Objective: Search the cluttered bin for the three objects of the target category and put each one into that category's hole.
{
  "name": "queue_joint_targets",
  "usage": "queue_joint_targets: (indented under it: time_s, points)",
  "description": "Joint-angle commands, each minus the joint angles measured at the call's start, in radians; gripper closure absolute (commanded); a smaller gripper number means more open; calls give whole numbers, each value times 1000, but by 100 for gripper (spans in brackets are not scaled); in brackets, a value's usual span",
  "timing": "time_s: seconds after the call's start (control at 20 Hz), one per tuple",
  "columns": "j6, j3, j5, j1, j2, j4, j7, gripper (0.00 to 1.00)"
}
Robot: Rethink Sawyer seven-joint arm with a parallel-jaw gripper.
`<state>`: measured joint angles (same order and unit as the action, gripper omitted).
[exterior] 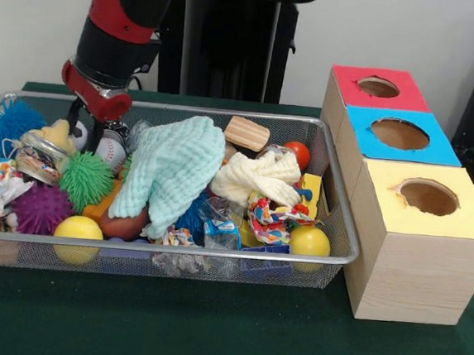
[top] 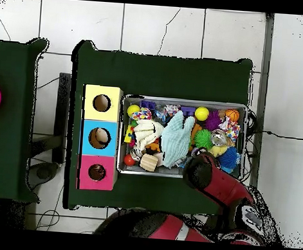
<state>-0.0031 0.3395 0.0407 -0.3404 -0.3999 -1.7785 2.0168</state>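
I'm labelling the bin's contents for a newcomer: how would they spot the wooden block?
Look in the wire mesh bin beside the three boxes. By its far wall, behind the cream cloth, lies the wooden block: the only plain, striped-grain, hard-edged piece among soft, bright toys.
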Motion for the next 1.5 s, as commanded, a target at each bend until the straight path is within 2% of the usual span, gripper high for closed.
queue_joint_targets:
  time_s: [0.05, 0.2, 0.35, 0.65, 0.9, 1.15, 1.5]
  points:
    - [-23, 36, 146, 60, 69, 45, 252, 0]
    - [-22, 35, 153, 46, 81, 68, 212, 0]
    - [-4, 12, 139, 6, 61, 69, 177, 0]
    - [121, 18, 128, -23, -21, 64, 133, 0]
    - [176, 43, 137, -17, -39, 78, 133, 0]
    - [188, 49, 120, -29, -52, 89, 119, 0]
    - [107, 22, 108, -50, -22, 94, 129, 0]
